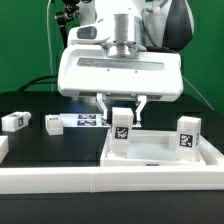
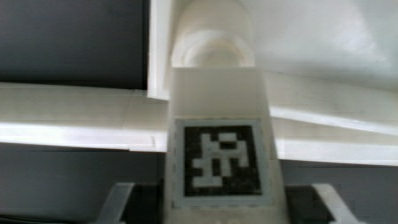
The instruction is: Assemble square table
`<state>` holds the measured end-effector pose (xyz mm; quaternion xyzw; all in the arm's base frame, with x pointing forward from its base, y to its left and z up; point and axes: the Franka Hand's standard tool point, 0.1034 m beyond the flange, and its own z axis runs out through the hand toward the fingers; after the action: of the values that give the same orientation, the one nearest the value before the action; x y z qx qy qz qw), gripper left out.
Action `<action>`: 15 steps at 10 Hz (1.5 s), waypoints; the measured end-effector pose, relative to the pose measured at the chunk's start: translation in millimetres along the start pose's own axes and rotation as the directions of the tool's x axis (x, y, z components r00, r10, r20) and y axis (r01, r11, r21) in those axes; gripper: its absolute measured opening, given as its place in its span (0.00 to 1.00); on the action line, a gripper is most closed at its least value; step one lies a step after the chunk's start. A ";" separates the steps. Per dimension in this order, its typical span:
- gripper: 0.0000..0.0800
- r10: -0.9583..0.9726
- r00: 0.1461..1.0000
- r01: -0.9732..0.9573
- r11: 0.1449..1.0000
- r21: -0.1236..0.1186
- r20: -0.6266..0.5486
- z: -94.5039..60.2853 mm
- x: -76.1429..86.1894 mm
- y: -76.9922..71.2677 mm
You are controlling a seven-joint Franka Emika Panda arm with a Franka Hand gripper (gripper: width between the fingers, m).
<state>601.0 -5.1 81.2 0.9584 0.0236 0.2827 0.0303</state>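
Exterior cam sits low and close, facing the arm head-on across the tabletop, tagged leg just toward 6 o'clock of centre, while the wrist cam stares down the jaws super close at that same tagged leg.

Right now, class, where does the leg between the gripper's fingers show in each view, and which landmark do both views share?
Exterior view: the leg stands at centre, in the gripper, by the tabletop's rim.
Wrist view: the leg fills the centre.
Shared landmark: the leg's black-and-white tag.

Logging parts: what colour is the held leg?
White leg, black-and-white tag; clearest in the wrist view.
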 end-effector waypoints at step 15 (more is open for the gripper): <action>0.81 0.000 1.000 0.000 1.000 0.002 0.007 0.9 -1.0 -0.1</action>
<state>600.6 -5.2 79.9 0.9594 0.0238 0.2796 0.0294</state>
